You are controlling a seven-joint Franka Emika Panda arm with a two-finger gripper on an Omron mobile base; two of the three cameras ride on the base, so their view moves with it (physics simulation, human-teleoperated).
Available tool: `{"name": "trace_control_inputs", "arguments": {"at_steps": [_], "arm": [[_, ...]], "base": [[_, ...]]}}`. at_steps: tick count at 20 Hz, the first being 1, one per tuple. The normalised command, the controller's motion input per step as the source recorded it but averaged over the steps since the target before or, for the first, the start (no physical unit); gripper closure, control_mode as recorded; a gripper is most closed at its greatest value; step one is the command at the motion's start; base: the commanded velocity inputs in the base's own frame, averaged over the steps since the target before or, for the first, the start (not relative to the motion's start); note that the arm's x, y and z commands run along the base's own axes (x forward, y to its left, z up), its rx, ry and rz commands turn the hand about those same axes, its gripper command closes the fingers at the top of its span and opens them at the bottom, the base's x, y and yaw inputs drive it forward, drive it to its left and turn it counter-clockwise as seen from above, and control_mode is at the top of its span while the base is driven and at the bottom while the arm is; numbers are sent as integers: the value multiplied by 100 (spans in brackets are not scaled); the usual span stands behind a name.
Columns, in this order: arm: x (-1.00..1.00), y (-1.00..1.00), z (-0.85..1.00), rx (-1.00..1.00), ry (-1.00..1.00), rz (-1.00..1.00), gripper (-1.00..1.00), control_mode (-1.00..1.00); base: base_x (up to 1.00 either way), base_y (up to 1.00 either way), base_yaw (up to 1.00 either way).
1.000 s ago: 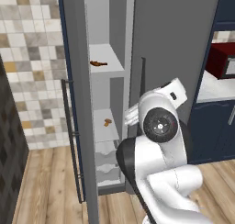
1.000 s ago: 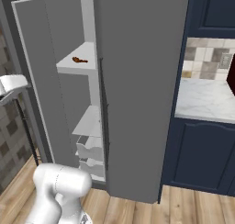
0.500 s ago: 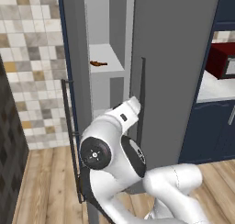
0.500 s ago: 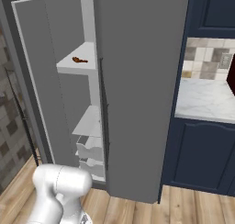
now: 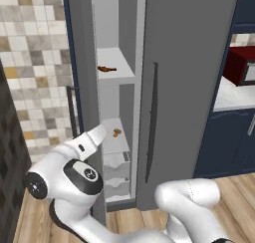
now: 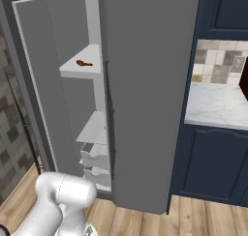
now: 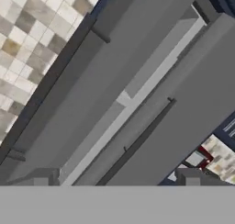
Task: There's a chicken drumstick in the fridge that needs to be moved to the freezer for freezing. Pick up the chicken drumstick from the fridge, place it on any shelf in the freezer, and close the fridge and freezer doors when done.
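With the drumstick (image 5: 106,68) already lying on the freezer's (image 5: 115,87) upper shelf (image 6: 86,62) and the fridge door (image 5: 189,87) shut, we keep our jaws wide and empty and move left around the open freezer door's edge toward its outer side.

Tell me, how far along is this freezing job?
Looks nearly done: the chicken drumstick lies on a freezer shelf, and the wide fridge door looks shut. Nothing is in hand. Left: the freezer door stands open and needs closing.
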Motion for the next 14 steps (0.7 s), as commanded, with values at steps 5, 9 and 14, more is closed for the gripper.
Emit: {"name": "trace_control_inputs", "arguments": {"at_steps": [5, 9, 14], "arm": [[47, 98, -30, -16, -1, -39, -100, -100], [48, 61, -29, -23, 9, -40, -100, -100], [38, 7, -41, -29, 16, -35, -100, -100]], "base": [[0, 0, 0], [0, 0, 0], [0, 0, 0]]}}
